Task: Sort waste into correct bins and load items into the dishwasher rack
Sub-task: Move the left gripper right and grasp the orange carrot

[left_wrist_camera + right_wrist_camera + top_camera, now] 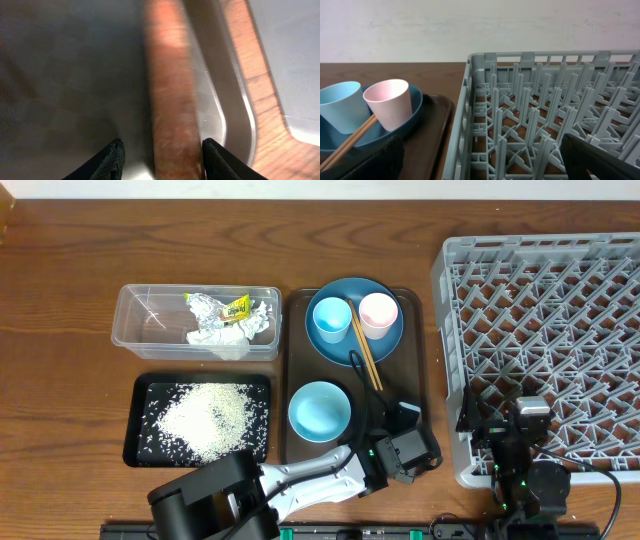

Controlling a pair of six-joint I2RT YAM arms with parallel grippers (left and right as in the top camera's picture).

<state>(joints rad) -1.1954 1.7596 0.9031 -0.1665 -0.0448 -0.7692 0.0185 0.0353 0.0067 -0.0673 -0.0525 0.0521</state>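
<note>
Left pincer (162, 152) spread, not clamped; blurred brown stick between its fingers, I judge a utensil handle. Risk: closing off-centre knocks it, and it rolls on the tray (65, 75). Right pincer (487, 159) spread, rack (545, 100) just ahead.

You have on count: one light-blue cup (331, 320), one pink cup (377, 313), one dark-blue plate (392, 338), one bowl (320, 410), two chopsticks (365, 345), one foil wrapper (225, 308), one clear tub (135, 330), one black tray (131, 420), one brown serving tray (400, 380), one rack (560, 310). Napkins (225, 335) and rice grains (205, 420) cannot be counted singly.
</note>
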